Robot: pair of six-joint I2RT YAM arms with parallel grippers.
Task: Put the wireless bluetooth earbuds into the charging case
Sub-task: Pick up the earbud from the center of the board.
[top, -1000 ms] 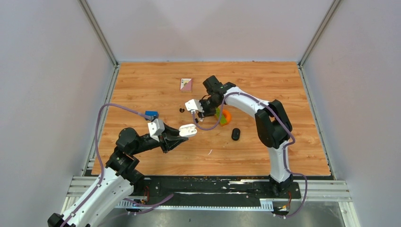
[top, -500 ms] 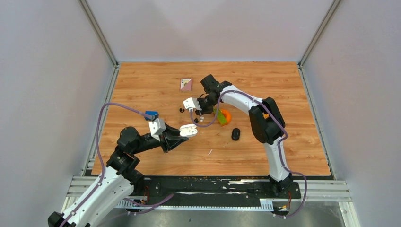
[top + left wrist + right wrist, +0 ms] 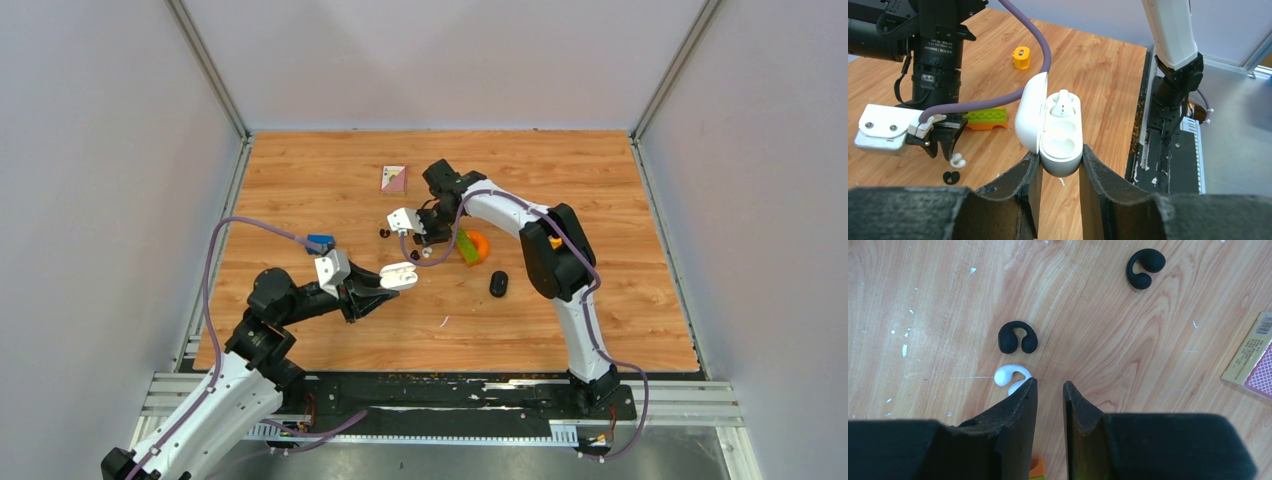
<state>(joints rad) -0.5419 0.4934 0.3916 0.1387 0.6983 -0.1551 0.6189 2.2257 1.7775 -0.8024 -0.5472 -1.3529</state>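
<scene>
My left gripper (image 3: 1060,162) is shut on the base of the white charging case (image 3: 1062,145) and holds it above the table with its lid (image 3: 1028,117) swung open. One white earbud (image 3: 1063,100) sits in the far socket; the near socket is empty. A second white earbud (image 3: 1007,376) lies on the wood, touching the outer side of my right gripper's left fingertip. My right gripper (image 3: 1050,385) hangs low over the table, narrowly open, with only bare wood between its fingers. Two black earbuds (image 3: 1018,337) (image 3: 1145,266) lie beyond it.
An orange-and-green toy (image 3: 470,246) lies just right of the right gripper (image 3: 425,245). A black case (image 3: 498,284) rests nearer the front, and a patterned card (image 3: 393,178) lies toward the back. The left gripper (image 3: 385,285) with its case (image 3: 400,275) hovers close by.
The right gripper shifted slightly left and back, uncovering the white earbud and a black one on the table, and its fingers narrowed a little. The left arm and case stayed still.
</scene>
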